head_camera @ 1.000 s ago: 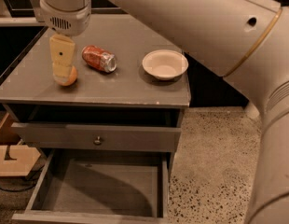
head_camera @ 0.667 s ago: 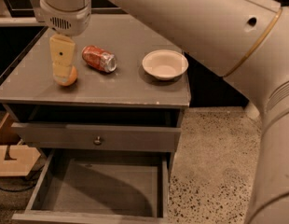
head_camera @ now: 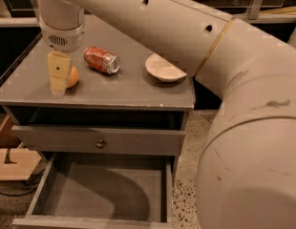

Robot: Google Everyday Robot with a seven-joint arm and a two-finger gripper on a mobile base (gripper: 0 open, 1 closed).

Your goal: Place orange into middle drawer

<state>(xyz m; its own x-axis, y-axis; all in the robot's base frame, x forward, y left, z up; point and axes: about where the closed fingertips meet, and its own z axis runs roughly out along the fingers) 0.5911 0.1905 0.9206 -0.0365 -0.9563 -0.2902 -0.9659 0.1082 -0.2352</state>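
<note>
1. Grey cabinet top point(head_camera: 119, 87) carries the orange point(head_camera: 73, 76), left of the red can point(head_camera: 101, 59) and white bowl point(head_camera: 164, 68).
2. Low against the orange's front, the gripper point(head_camera: 59, 80); its hold cannot be told.
3. Below, the middle drawer point(head_camera: 105, 194) stands pulled open.

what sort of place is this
Likely an office or lab corner: grey drawer cabinet on a speckled terrazzo floor, soda can and white bowl on top. The gripper is down at the orange on the cabinet top.
</note>
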